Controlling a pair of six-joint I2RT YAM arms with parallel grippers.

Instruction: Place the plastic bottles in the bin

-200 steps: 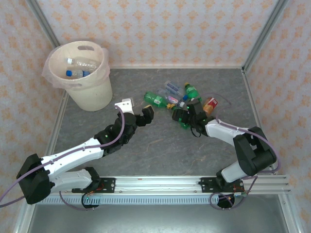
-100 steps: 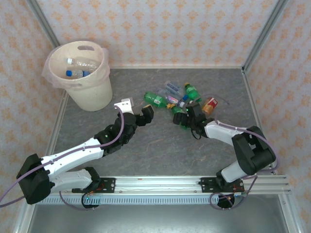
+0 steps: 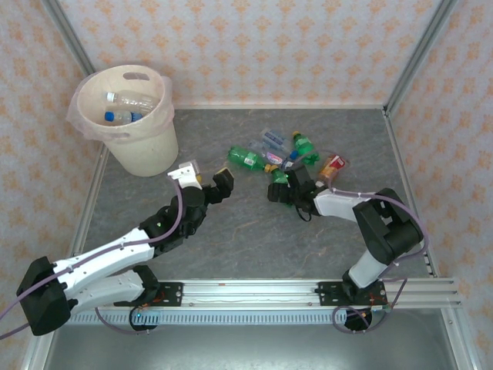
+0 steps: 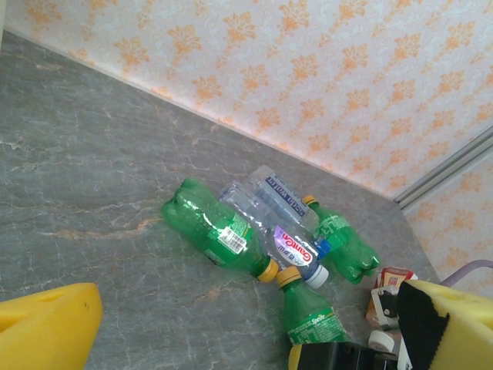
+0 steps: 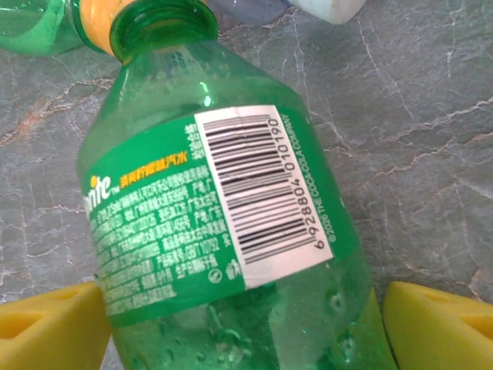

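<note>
Bottles (image 3: pixel 248 159) clustered centre (red-labelled bottle (image 3: pixel 333 166) alongside); bin (image 3: pixel 146 150) back-left.

We find bare table (image 3: pixel 246 231) between the left gripper (image 3: pixel 202 177) and the bin (image 3: pixel 150 150), with nothing lying in that lane. The bin stands in the far left corner, close to the left wall (image 3: pixel 31 116), its mouth open above. The bottle pile (image 3: pixel 289 158) crowds the middle right. Its leftmost green bottle (image 3: pixel 246 159) has free table on its left and near sides. The right arm (image 3: pixel 339 204) lies across the pile's near right side. By the right gripper (image 3: pixel 282 189), a yellow cap (image 5: pixel 91 23) sits right against the mouth of the labelled green bottle (image 5: pixel 223 231).
</note>
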